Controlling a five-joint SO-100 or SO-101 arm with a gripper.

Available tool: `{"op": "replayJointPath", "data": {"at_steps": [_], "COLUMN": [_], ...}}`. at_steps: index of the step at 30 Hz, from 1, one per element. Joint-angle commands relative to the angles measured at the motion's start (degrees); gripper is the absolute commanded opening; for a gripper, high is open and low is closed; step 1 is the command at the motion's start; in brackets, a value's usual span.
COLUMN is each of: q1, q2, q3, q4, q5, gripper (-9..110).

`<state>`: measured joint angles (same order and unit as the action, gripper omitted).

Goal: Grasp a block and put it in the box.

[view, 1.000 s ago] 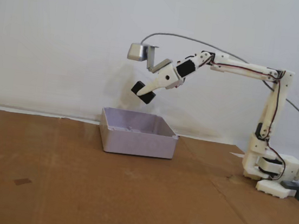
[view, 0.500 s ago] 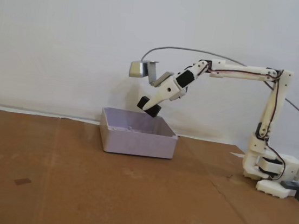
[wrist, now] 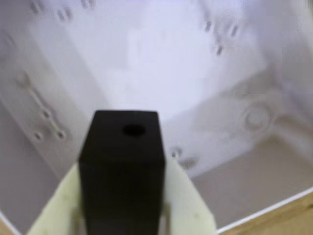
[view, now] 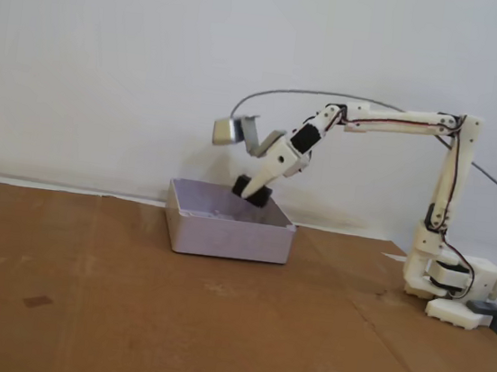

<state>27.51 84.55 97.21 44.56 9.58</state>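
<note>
The black block (wrist: 122, 166) fills the lower middle of the wrist view, held between cream fingers (wrist: 186, 196), with the inside floor of the box (wrist: 161, 58) right below it. In the fixed view my gripper (view: 250, 192) is shut on the block (view: 252, 191) and dips just past the rim of the pale lavender box (view: 224, 234), over its right half. The block's lower end shows above the box's front wall.
The box stands on brown cardboard (view: 124, 316) covering the table. The arm's white base (view: 454, 288) sits at the right. A silver-grey camera with a grey cable (view: 228, 131) rides above the gripper. A white wall is behind.
Over the last second the arm has lowered the gripper and block from well above the box down to its rim, shifting slightly right.
</note>
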Motion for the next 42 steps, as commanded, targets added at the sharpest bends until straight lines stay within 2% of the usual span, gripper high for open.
{"op": "replayJointPath", "data": {"at_steps": [1, 26, 42], "q1": [-0.53, -0.62, -0.62], "q2": [0.53, -14.41, -18.11], "q3": [-7.82, -22.85, -25.22], "q4": [3.25, 2.99, 2.9], "q5": [-0.62, -0.62, -0.53], "gripper": [0, 0, 0]}}
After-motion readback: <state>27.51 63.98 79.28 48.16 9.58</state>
